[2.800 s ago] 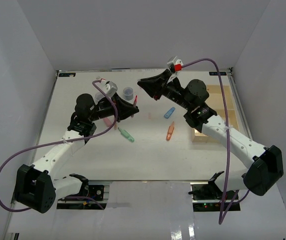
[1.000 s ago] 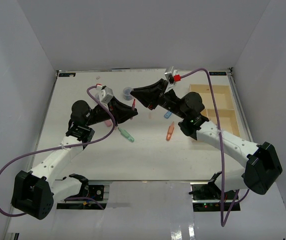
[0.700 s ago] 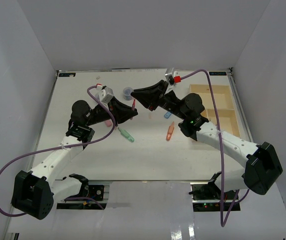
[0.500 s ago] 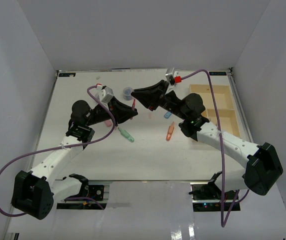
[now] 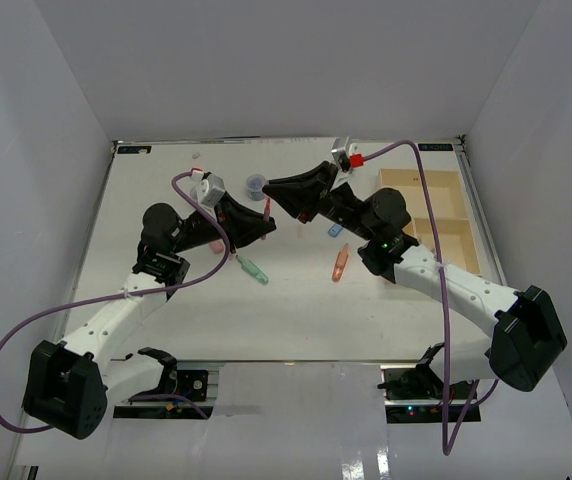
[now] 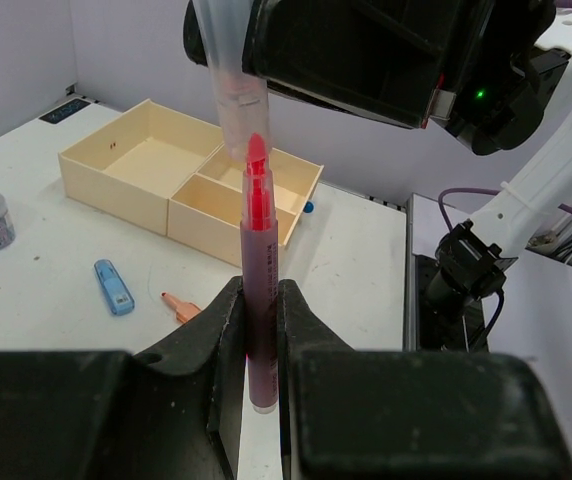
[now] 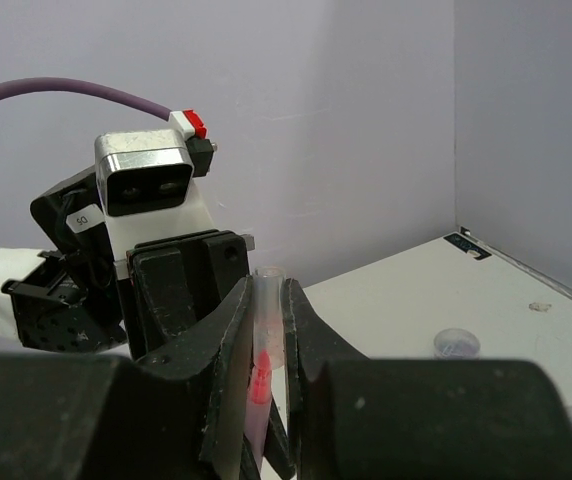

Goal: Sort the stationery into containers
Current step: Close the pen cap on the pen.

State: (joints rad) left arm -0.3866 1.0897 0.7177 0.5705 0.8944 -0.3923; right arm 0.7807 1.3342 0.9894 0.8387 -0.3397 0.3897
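Observation:
My left gripper (image 6: 259, 292) is shut on a marker (image 6: 257, 230) with a dark purple-red body and a bare red tip, held upright. Above it, my right gripper (image 7: 266, 300) is shut on a translucent cap (image 7: 267, 285). The cap's (image 6: 231, 80) open end sits over the red tip, which shows inside it. From above, the two grippers (image 5: 266, 222) (image 5: 278, 188) meet tip to tip at the back middle of the table. The beige tray (image 5: 463, 205) stands at the right, its compartments (image 6: 116, 195) looking empty.
On the table lie a green piece (image 5: 254, 270), an orange piece (image 5: 340, 262), a blue piece (image 5: 335, 229) and a pink one (image 5: 214, 244) half under my left arm. A round grey-blue pot (image 5: 256, 184) stands just behind the grippers. White walls enclose the table.
Since the oldest frame my right arm has swung left off the tray and brought the cap to the marker in my left gripper. Over the last second both arms have barely shifted.

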